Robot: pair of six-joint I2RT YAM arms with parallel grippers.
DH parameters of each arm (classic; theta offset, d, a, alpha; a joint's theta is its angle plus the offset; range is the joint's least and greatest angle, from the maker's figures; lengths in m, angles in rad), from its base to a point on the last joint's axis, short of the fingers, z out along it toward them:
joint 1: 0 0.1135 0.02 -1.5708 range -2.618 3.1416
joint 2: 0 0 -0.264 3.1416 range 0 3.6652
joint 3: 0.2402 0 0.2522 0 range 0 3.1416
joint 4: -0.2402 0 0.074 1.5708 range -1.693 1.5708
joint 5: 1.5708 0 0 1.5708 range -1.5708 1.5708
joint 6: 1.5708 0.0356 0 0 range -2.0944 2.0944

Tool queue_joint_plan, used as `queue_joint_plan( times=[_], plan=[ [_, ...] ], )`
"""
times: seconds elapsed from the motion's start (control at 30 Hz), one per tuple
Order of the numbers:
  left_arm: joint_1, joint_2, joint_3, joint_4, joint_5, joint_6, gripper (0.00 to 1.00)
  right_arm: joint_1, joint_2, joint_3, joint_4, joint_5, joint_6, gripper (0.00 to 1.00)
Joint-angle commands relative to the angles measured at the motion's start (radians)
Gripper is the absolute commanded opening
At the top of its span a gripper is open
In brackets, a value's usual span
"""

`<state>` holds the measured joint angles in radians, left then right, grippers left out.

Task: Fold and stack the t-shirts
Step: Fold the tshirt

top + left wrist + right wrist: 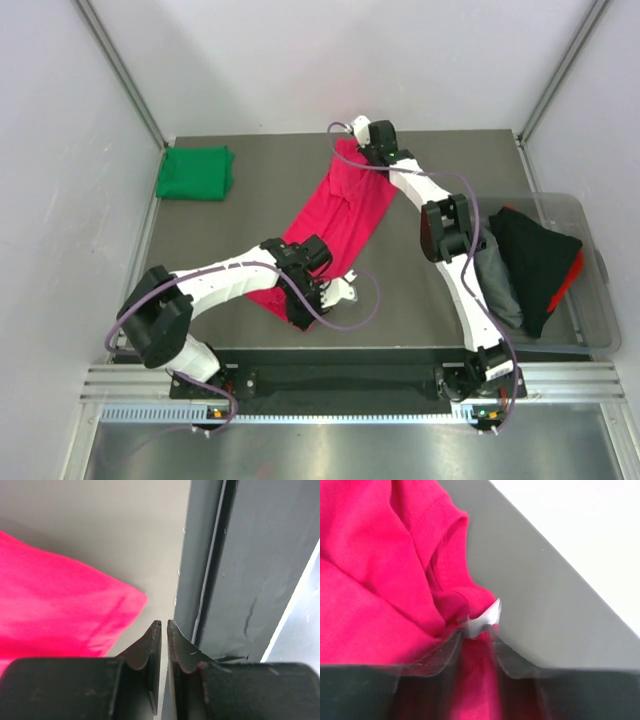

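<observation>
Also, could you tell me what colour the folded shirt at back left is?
Folded shirt is green; top external view.

The crimson-pink t-shirt [340, 215] lay as a long, rumpled strip slanting across the middle of the bench [250, 210]; the green t-shirt [195, 172] sat folded at its far-left corner.

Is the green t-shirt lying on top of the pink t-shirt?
No, the folded green t-shirt lies in the far left corner of the table, apart from the pink t-shirt spread in the middle.
</observation>
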<state>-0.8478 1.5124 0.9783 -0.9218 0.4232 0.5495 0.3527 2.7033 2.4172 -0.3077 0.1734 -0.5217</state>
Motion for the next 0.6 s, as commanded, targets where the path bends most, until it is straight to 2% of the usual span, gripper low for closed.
queue_joint_plan(
  times=[0.0, 0.03, 0.07, 0.1, 0.17, 0.2, 0.27, 0.4, 0.5, 0.57],
  plan=[
    [-0.005, 0.012, 0.094, -0.02, 0.023, -0.049, 0.17, 0.009, -0.028, 0.001, 0.133, 0.047, -0.017, 0.44],
    [-0.005, 0.009, 0.103, -0.019, 0.009, -0.056, 0.2, 0.009, -0.049, -0.018, 0.13, 0.052, -0.024, 0.51],
    [-0.005, 0.008, 0.114, -0.025, -0.007, -0.059, 0.29, 0.008, -0.075, -0.076, 0.131, 0.061, -0.032, 0.57],
    [-0.004, 0.0, 0.147, -0.031, -0.023, -0.066, 0.33, 0.002, -0.152, -0.116, 0.149, 0.07, -0.04, 0.64],
    [0.01, -0.007, 0.193, -0.074, -0.069, -0.069, 0.33, -0.012, -0.251, -0.256, 0.176, 0.077, -0.031, 0.69],
    [0.027, -0.017, 0.245, -0.081, -0.075, -0.074, 0.32, -0.021, -0.36, -0.301, 0.189, 0.075, -0.008, 0.71],
    [0.097, -0.033, 0.292, -0.065, -0.09, -0.092, 0.32, -0.044, -0.5, -0.392, 0.205, 0.074, 0.017, 0.73],
    [0.209, -0.092, 0.353, -0.019, -0.155, -0.17, 0.33, -0.061, -0.652, -0.484, 0.154, 0.074, 0.067, 0.73],
    [0.274, -0.164, 0.256, 0.05, -0.19, -0.204, 0.34, -0.069, -0.691, -0.521, 0.07, 0.043, 0.149, 0.7],
    [0.302, -0.198, 0.189, 0.092, -0.242, -0.226, 0.35, -0.101, -0.673, -0.517, -0.023, -0.069, 0.28, 0.59]
  ],
)
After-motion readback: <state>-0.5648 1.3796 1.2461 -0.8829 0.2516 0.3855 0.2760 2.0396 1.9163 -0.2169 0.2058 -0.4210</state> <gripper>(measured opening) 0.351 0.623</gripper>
